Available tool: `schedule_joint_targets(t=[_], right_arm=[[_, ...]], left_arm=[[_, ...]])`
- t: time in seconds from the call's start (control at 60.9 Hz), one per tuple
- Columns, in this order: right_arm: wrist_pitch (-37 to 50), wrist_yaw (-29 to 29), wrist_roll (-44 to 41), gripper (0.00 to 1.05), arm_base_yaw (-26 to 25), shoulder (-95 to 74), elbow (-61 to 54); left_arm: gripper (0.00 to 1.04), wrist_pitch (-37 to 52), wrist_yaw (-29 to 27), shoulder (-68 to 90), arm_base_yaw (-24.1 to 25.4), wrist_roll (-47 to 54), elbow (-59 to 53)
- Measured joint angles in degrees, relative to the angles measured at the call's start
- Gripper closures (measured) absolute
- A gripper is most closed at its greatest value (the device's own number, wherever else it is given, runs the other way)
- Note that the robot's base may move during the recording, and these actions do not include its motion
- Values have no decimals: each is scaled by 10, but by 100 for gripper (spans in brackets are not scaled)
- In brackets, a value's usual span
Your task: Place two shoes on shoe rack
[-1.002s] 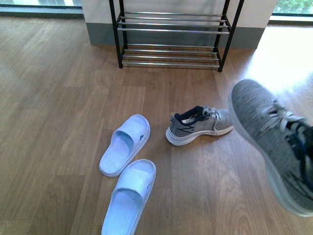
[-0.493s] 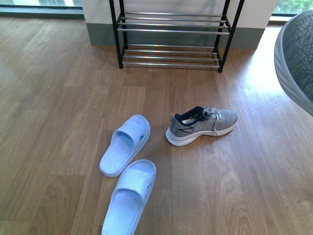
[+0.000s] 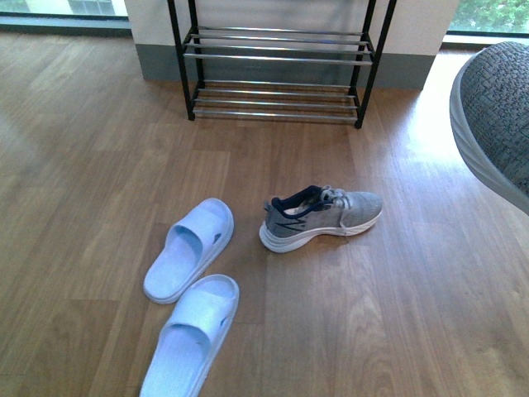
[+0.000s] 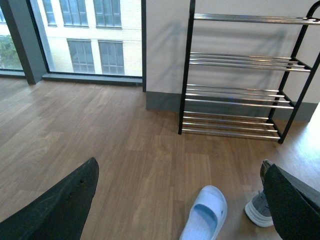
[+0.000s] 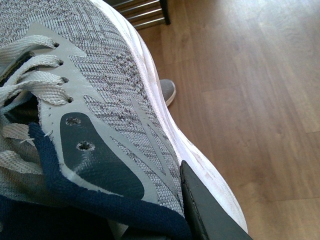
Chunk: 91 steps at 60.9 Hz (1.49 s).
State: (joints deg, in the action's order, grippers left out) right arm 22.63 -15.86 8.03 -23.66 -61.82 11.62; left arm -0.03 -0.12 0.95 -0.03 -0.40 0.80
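Grey knit fills the right wrist view: the raised sneaker (image 5: 105, 80), white-soled with navy lining and grey laces, is clamped at its collar by the right gripper (image 5: 170, 225). One dark finger (image 5: 210, 210) lies flat against the shoe's outer side just above the sole, and the other is hidden. In the front view this shoe hangs in the air at the right edge. The second sneaker (image 3: 322, 217) stands on its sole mid-scene on the wooden floor (image 3: 83, 165), toe pointing right, well apart from the shoe rack (image 3: 277, 62) at the far wall. Two pale blue slippers (image 3: 188, 248) lie just left of it and nearer. The left gripper (image 4: 180, 170) hovers spread wide, touching nothing, with only floor between its jaws
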Motion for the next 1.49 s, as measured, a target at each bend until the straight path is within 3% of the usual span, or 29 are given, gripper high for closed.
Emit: schedule_joint_targets(t=[1.494], right_arm=[[0,5,-1,103,0,0,0]], left_arm=[[9,0,1,0,0,0,0]])
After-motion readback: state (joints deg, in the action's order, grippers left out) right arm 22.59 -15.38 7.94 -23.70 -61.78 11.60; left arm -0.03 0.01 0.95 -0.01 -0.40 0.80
